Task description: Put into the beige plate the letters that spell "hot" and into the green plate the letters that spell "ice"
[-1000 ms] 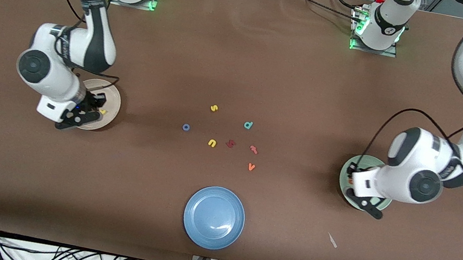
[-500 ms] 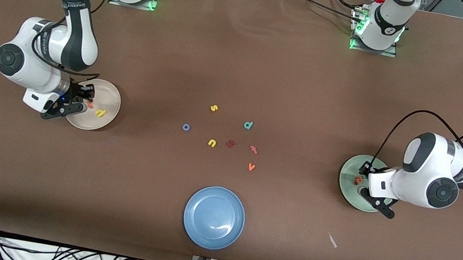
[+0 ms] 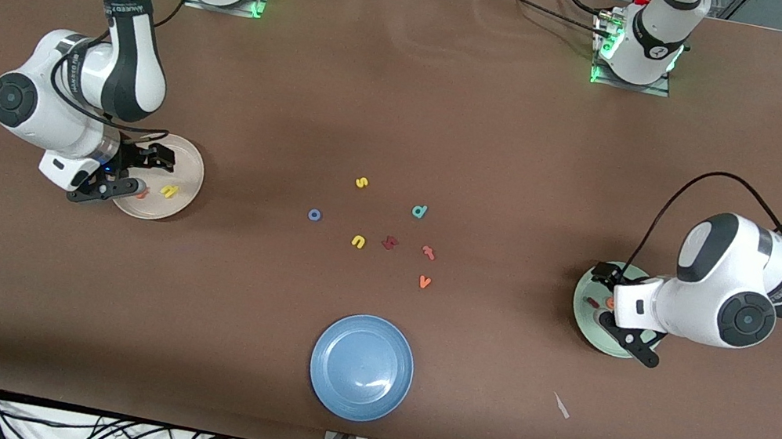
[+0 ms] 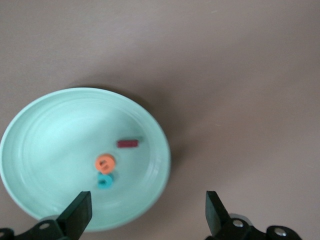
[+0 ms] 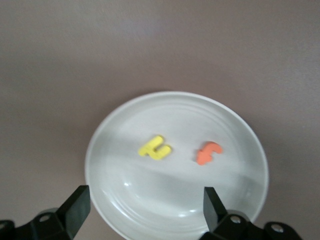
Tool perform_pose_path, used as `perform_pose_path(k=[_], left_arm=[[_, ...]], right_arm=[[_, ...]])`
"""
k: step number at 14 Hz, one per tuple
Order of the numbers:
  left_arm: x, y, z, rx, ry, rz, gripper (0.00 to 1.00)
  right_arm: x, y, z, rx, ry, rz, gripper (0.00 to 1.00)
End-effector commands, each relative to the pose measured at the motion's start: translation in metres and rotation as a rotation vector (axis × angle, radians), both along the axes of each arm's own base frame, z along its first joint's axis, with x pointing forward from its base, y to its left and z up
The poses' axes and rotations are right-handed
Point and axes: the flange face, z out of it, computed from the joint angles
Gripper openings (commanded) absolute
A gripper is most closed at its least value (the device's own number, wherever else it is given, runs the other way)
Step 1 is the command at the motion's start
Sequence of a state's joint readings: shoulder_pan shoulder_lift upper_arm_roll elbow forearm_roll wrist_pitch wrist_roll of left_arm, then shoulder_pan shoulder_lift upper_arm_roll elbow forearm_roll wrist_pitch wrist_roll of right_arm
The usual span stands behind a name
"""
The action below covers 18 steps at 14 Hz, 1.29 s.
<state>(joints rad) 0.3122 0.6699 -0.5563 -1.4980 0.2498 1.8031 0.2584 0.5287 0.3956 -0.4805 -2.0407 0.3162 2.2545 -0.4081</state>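
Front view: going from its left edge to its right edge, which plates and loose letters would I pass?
Beige plate → blue "o" → yellow "s" → blue plate → teal "d" → green plate.

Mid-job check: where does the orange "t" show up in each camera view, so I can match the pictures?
Front view: the orange "t" lies in the beige plate, next to the yellow "h", by the right end effector.
Right wrist view: the "t" sits in the plate.
Left wrist view: not in it.
Shared landmark: the yellow "h".
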Motion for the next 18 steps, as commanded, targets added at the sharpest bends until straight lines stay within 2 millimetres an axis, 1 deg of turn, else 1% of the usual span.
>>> perform_pose_path(k=[1,3,4,5,6,8,9,10,11,12,13,14,17,18], left_arm=[[-0.014,-0.016,0.061,0.024,0.017,0.017,1.0],[-0.025,-0.025,0.094,0.031,0.019,0.008,1.0],[-0.031,-0.025,0.111,0.036,0.024,0.012,1.0],[-0.038,-0.024,0.136,0.044,0.019,0.017,1.0],[-0.044,-0.021,0.157,0.055,0.022,0.021,1.0],[-0.048,-0.014,0.189,0.065,0.023,0.034,1.0],[-0.053,-0.014,0.209,0.068,-0.002,0.04,1.0],[-0.059,-0.019,0.225,0.078,-0.026,0.039,1.0],[-0.061,-0.012,0.234,0.081,-0.039,0.056,1.0],[-0.067,-0.008,0.247,0.067,-0.055,0.087,1.0],[-0.07,-0.002,0.255,0.054,-0.061,0.12,1.0],[-0.071,0.006,0.261,0.05,-0.069,0.148,1.0],[-0.073,0.042,0.274,0.085,-0.123,0.237,1.0],[-0.074,0.055,0.275,0.095,-0.157,0.264,1.0]], right_arm=[[0.008,0.068,0.012,0.014,-0.019,-0.144,1.0],[0.013,0.121,0.008,0.005,-0.022,-0.225,1.0],[0.015,0.144,0.004,-0.006,-0.025,-0.27,1.0],[0.015,0.169,-0.001,-0.016,-0.039,-0.297,1.0],[0.015,0.191,-0.008,-0.023,-0.06,-0.329,1.0],[0.01,0.237,-0.028,-0.04,-0.092,-0.365,1.0],[0.009,0.253,-0.037,-0.048,-0.096,-0.354,1.0],[0.009,0.263,-0.042,-0.053,-0.1,-0.35,1.0],[0.01,0.274,-0.045,-0.053,-0.105,-0.357,1.0],[0.004,0.296,-0.05,-0.049,-0.103,-0.361,1.0],[-0.001,0.308,-0.056,-0.053,-0.099,-0.368,1.0],[0.001,0.311,-0.055,-0.05,-0.105,-0.366,1.0],[0.0,0.313,-0.059,-0.054,-0.096,-0.362,1.0],[-0.002,0.313,-0.062,-0.06,-0.09,-0.359,1.0]])
